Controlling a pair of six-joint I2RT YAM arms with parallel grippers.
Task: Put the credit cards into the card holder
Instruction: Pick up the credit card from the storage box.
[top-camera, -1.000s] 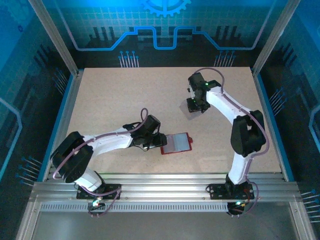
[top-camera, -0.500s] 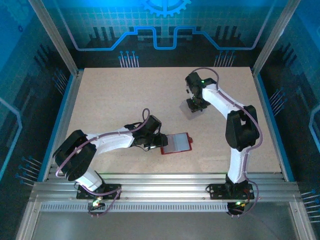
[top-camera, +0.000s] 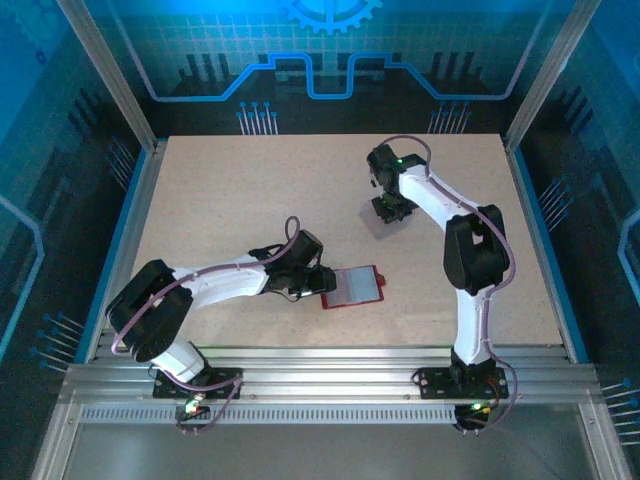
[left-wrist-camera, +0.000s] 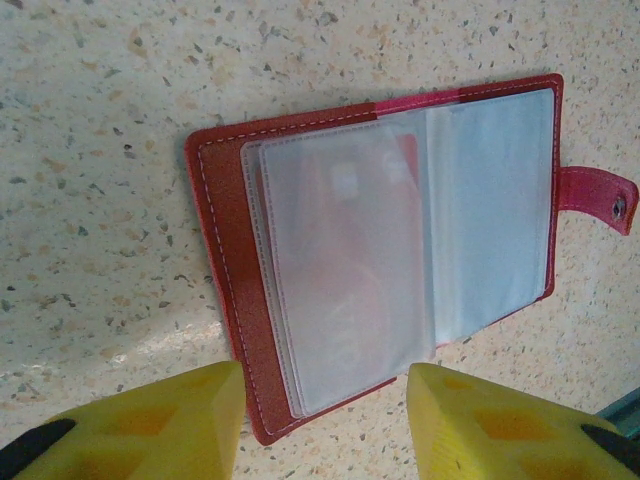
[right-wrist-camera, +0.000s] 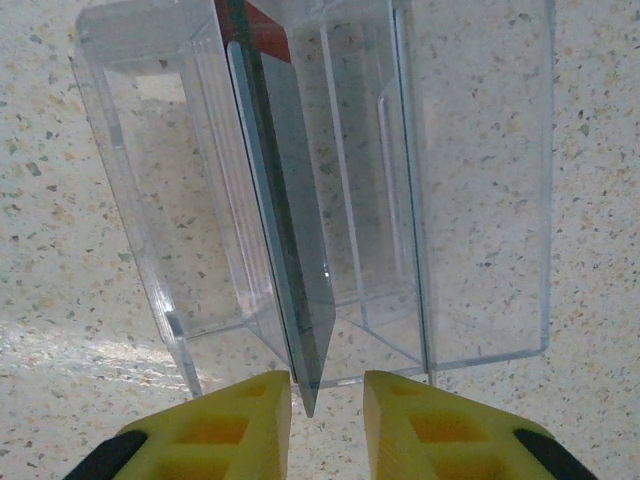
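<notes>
Edging the right gripper closer onto the clear box than a second ago, straddling an upright card with fingers slightly parted, not yet pinching, holding the left gripper partly open astride the unfolded holder mid-table, pointing to a pickup next.

Speckled beige table, blue-lit circuit-print walls, alu rails at front.
</notes>
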